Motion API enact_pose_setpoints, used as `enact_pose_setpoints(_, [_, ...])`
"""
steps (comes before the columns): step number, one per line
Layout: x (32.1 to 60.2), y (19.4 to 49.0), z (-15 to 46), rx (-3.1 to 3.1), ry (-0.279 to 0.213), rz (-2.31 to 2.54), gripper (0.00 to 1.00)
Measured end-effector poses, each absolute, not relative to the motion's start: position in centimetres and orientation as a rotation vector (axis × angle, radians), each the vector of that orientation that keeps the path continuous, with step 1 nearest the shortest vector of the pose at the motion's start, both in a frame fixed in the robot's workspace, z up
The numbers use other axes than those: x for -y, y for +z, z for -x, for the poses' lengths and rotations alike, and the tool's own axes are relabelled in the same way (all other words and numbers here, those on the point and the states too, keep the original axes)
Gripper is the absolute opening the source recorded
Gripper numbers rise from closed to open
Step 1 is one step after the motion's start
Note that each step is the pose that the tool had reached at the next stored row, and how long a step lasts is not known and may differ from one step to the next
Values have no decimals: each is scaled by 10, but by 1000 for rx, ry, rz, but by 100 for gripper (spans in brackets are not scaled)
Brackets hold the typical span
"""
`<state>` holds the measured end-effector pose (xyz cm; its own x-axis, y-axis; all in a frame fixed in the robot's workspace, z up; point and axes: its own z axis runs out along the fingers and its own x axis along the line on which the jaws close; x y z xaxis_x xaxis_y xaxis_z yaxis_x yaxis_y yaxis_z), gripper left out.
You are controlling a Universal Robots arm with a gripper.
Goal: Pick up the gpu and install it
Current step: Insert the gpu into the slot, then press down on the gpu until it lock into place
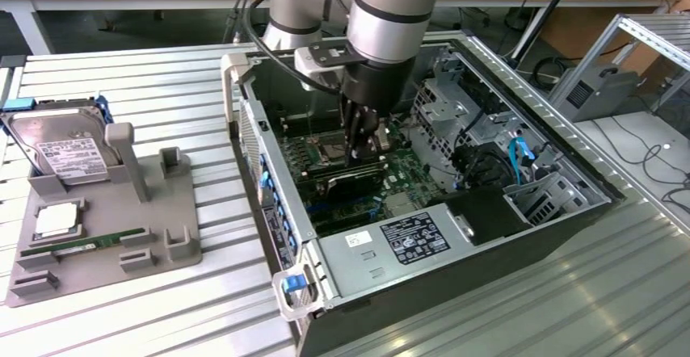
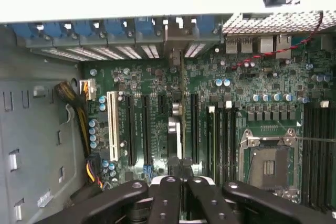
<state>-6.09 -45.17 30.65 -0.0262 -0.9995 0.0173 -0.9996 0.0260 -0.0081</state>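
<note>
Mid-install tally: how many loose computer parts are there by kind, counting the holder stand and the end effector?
hard drive: 1
memory stick: 1
square silver chip: 1
gpu: 1
Total: 4

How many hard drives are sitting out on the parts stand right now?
1. The hard drive leans upright in the rear slot of the grey stand, at the exterior view's left of the computer case. Others may be hidden inside the case.

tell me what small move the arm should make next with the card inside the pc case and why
Probably a short, straight push down on the card. The gripper is closing just above its top edge, and the card stands upright on edge over a slot on the motherboard, its bracket end at the case's rear openings. Whether it is fully seated cannot be told.
</note>
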Motion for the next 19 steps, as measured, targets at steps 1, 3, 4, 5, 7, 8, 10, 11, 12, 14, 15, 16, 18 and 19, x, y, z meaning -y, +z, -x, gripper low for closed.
enact_pose_setpoints(1, [452,307,55,2243,23,-2185,13])
enact_pose_setpoints(3, [452,306,46,2240,17,-2182,13])
enact_pose_setpoints(4, [452,306,42,2238,13,-2181,13])
enact_pose_setpoints(5, [452,306,36,2236,9,-2179,13])
enact_pose_setpoints(7, [452,306,22,2232,1,-2175,13])
enact_pose_setpoints(8, [452,306,21,2232,1,-2176,13])
enact_pose_setpoints(10, [452,306,21,2231,1,-2177,13])
enact_pose_setpoints(11, [452,306,21,2230,1,-2177,13])
enact_pose_setpoints(12, [452,306,25,2230,0,-2178,13])
enact_pose_setpoints(14, [452,296,55,2230,1,-2177,13])
enact_pose_setpoints(15, [452,294,60,2230,1,-2177,13])
enact_pose_setpoints(16, [452,292,65,2230,1,-2177,13])
enact_pose_setpoints(18, [452,290,78,2230,1,-2177,13])
enact_pose_setpoints(19, [452,289,82,2230,1,-2177,13])
